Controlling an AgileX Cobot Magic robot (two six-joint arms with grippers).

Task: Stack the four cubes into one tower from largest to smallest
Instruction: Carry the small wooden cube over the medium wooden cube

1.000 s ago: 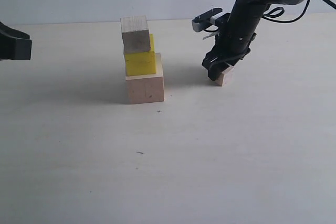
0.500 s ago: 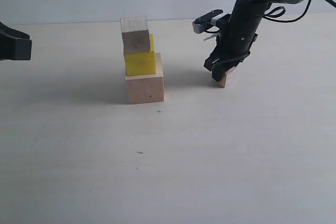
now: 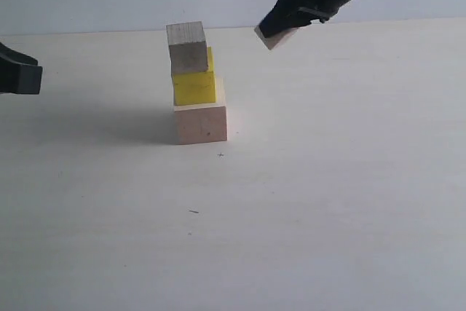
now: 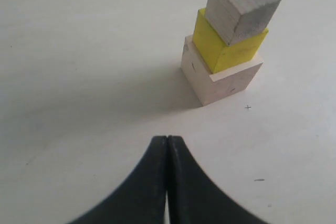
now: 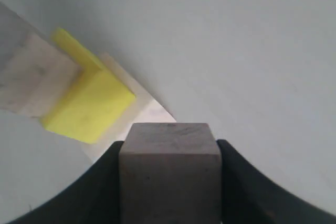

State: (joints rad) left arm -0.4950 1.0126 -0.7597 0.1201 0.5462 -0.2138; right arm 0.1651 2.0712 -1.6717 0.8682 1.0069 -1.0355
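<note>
Nearest to me in the exterior view is the pale counter (image 3: 306,238), with a small dark mark (image 3: 194,211) on it and a second mark (image 3: 220,154) just in front of the stack.

Behind those marks stands the partial tower (image 3: 195,85), three high. The big pale wood cube (image 3: 201,123) sits on the counter, the yellow cube (image 3: 194,87) rests on top of it, and the medium wood cube (image 3: 187,47) rests on the yellow one. The levels are not squared up: the medium cube sits shifted to the left over the yellow one and looks turned a little against it, which the left wrist view shows too (image 4: 241,6).

At the left edge, well apart from the stack, I see my left claw (image 3: 20,76). Its own camera shows its fingers (image 4: 157,182) pressed together with nothing between them, high over bare counter, facing the stack.

Up and to the right of the stack, off the counter, my right claw (image 3: 280,25) pinches the tiny wood cube (image 3: 271,38). The cube hangs tilted in the air, about level with the medium cube's top and apart from it. In the right wrist view it fills the gap between the two dark fingers (image 5: 239,187), its flat end (image 5: 169,156) toward the camera, with the yellow cube (image 5: 89,106) beyond it
</note>
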